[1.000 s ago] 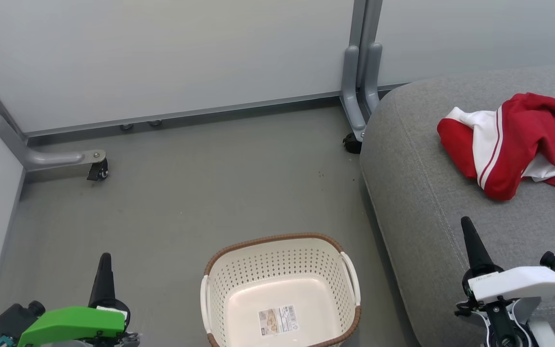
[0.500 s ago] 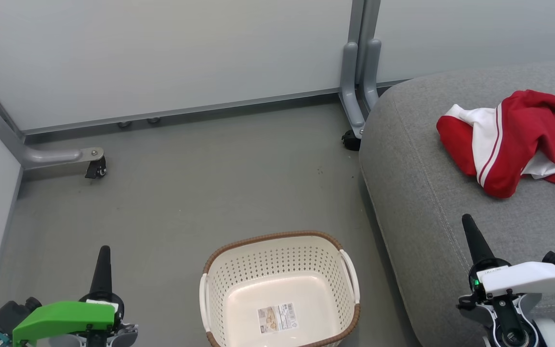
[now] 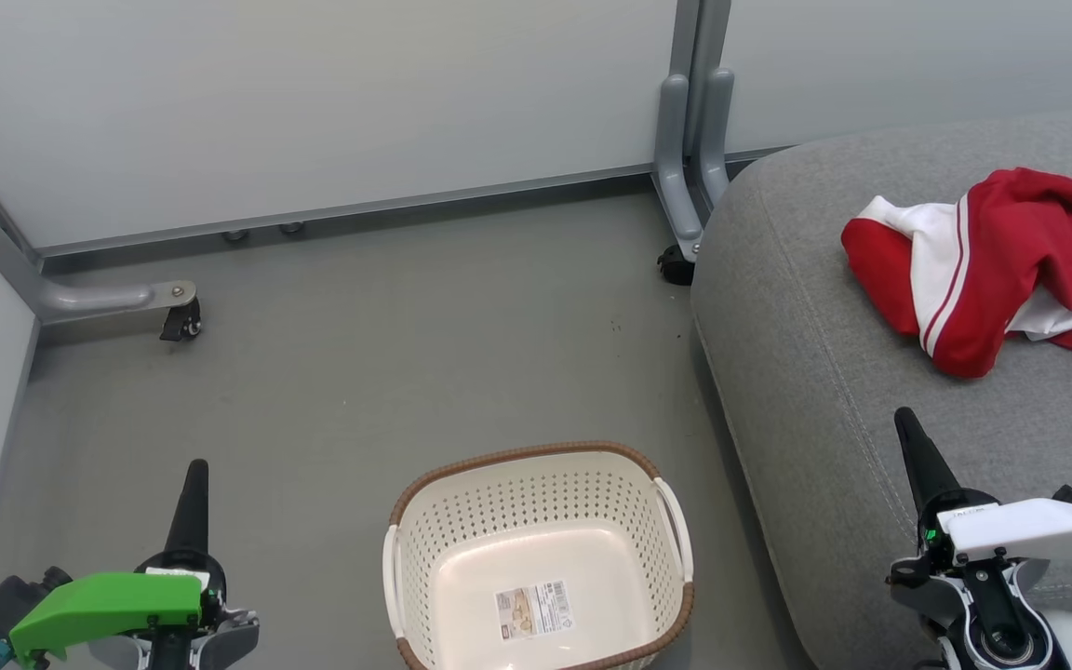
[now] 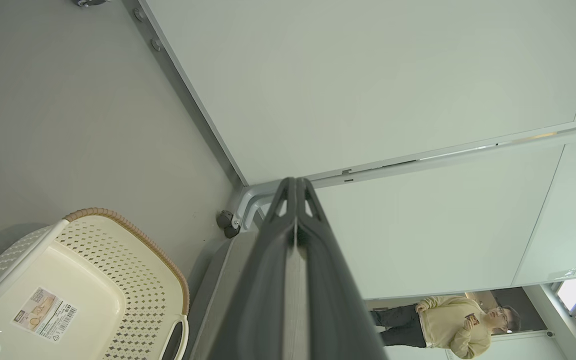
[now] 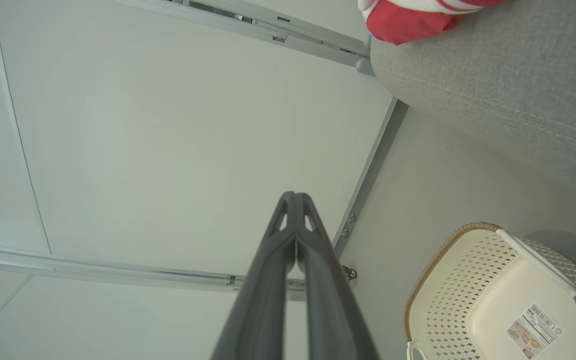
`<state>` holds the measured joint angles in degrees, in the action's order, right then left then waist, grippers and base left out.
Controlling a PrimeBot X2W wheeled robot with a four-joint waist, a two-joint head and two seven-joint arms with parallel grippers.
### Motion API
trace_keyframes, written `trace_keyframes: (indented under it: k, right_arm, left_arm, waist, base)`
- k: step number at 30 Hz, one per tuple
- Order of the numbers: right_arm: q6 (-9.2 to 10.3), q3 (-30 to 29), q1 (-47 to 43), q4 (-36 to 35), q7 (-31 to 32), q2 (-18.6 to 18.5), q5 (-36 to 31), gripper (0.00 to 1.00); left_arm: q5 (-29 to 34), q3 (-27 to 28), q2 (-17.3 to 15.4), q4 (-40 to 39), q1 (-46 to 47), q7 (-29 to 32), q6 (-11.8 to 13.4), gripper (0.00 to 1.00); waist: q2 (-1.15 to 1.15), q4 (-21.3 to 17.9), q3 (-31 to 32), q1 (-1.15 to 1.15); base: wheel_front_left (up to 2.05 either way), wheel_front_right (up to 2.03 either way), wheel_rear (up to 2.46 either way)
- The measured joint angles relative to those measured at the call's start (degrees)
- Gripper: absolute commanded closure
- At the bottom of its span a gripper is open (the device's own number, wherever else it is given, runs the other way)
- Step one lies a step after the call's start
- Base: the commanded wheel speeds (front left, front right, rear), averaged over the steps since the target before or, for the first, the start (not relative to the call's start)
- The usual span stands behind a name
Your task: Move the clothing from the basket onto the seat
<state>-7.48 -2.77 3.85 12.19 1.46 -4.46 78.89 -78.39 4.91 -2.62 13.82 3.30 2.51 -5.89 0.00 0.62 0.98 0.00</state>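
The red-and-white clothing lies crumpled on the grey seat at the right; a red edge of the clothing also shows in the right wrist view. The cream basket stands on the floor at bottom centre, holding nothing but a label sticker. My left gripper is shut over the floor, left of the basket, with nothing in it. My right gripper is shut above the seat's front part, below the clothing, holding nothing. Both wrist views show fingers pressed together, in the left gripper and the right gripper.
Grey partition panels close the back and left, with caster feet and a post base on the floor. A person stands beyond the partition in the left wrist view. Grey floor lies between the basket and the wall.
The whole head picture has shifted slightly, so the camera has moved. Both grippers stay shut; the left one sits a little higher and further left in the frame.
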Motion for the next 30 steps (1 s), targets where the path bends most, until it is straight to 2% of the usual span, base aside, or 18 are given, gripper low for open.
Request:
trace_keyframes:
  k: [30]
  right_arm:
    - [0.00,-2.2,1.5,1.5,3.5,0.6,11.9,1.00]
  left_arm:
    - [-11.5,1.3,0.0,0.2,2.1,3.5,-1.2,1.00]
  waist:
    - [0.00,-0.5,-1.0,0.00]
  base:
    - [0.00,0.00,0.00]
